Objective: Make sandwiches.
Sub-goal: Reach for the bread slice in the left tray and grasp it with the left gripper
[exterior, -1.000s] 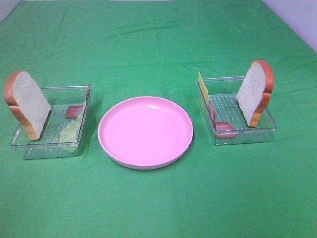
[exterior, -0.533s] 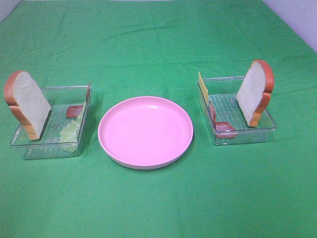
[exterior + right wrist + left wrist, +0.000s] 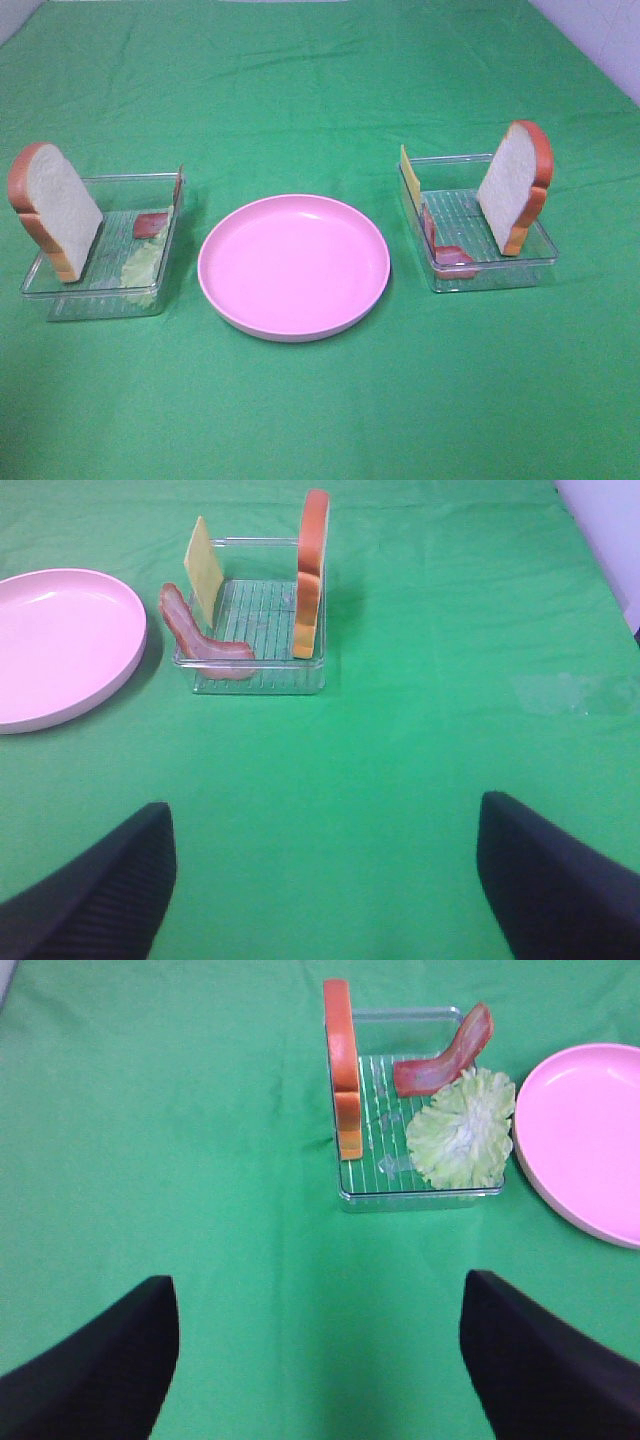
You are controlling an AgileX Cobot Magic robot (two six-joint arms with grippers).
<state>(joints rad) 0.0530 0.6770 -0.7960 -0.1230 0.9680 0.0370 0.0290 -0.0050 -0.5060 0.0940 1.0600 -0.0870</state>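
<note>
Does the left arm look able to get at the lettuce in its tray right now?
Probably yes: the left gripper is open, only bare cloth lies between it and the tray, and the lettuce lies uncovered, the bread slice standing aside.

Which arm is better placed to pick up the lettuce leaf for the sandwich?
Left. The lettuce lies in the tray in front of the open left gripper; the right gripper would likely have to cross the pink plate.
</note>
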